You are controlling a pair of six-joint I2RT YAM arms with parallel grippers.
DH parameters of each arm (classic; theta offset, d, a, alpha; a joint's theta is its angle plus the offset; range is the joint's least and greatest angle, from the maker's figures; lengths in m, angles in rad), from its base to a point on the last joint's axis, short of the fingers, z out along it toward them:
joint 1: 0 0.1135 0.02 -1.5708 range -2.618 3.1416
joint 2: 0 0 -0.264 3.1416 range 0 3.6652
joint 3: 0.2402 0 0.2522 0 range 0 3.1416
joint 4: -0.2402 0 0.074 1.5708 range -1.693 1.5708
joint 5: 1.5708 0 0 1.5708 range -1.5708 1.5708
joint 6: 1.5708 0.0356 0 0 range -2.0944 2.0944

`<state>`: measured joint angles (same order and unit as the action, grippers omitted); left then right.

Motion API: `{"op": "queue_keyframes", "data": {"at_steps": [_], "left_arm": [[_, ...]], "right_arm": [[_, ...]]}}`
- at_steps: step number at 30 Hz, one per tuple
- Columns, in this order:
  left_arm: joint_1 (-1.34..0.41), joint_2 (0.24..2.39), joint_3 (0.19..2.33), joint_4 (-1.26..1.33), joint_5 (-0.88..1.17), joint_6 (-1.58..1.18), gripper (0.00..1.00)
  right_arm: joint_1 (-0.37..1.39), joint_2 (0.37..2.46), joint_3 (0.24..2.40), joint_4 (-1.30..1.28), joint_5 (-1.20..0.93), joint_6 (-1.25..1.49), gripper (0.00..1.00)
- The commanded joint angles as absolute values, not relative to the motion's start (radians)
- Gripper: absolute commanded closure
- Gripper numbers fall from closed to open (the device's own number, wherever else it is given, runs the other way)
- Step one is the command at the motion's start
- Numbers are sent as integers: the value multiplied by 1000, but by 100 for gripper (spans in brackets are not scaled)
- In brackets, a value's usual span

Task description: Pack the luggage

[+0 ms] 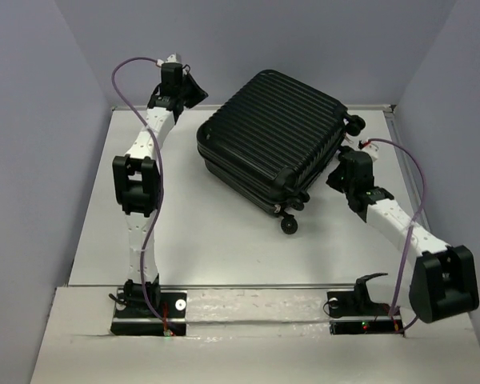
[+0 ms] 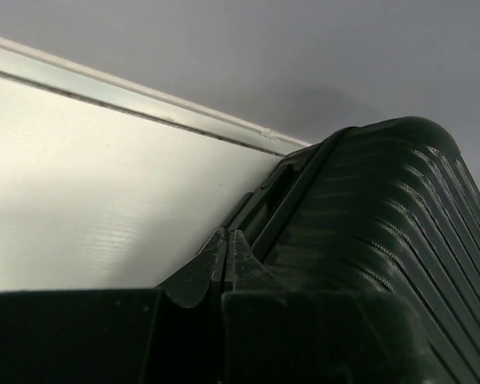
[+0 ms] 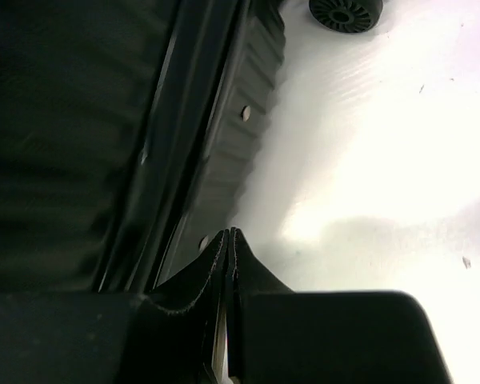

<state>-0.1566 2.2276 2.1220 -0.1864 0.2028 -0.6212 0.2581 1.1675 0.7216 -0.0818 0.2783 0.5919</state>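
Note:
The luggage (image 1: 272, 136), a large black ribbed hard-shell suitcase, lies closed and flat on the white table, turned at an angle, with caster wheels (image 1: 289, 225) at its near-right end. My left gripper (image 1: 194, 90) is shut with nothing in it, just off the suitcase's far-left corner. In the left wrist view the closed fingertips (image 2: 226, 234) point along the shell's edge (image 2: 368, 208). My right gripper (image 1: 338, 172) is shut and empty beside the right side. In the right wrist view its tips (image 3: 229, 233) sit next to the shell's seam (image 3: 224, 120), a wheel (image 3: 346, 12) beyond.
Grey walls stand close around the white table (image 1: 216, 248). A raised rim (image 2: 128, 96) runs along the back edge behind the left gripper. Both arm bases (image 1: 148, 308) are bolted at the near edge.

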Motion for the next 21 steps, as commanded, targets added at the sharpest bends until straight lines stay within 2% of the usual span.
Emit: {"op": "queue_keyframes", "data": {"at_steps": [1,4,9,14,15,17,21], "left_arm": [[-182,2315,2276,-212,313,-603,94],[-210,2364,2329,-216,321,-569,94],[-221,2341,2175,-143,371,-594,94],[-273,2200,1897,7,379,-629,94],[-284,2159,1775,47,367,-638,94],[-298,1980,1590,147,309,-682,94],[-304,1774,1301,308,273,-768,94]], "right_arm": [[170,1316,870,-18,118,562,93],[160,1411,940,-17,48,539,93],[160,1540,989,40,-121,528,93],[182,1646,1051,118,-294,505,93],[196,1658,1081,118,-314,485,93],[245,1686,1117,118,-344,462,93],[325,1718,1189,120,-415,436,93]]}}
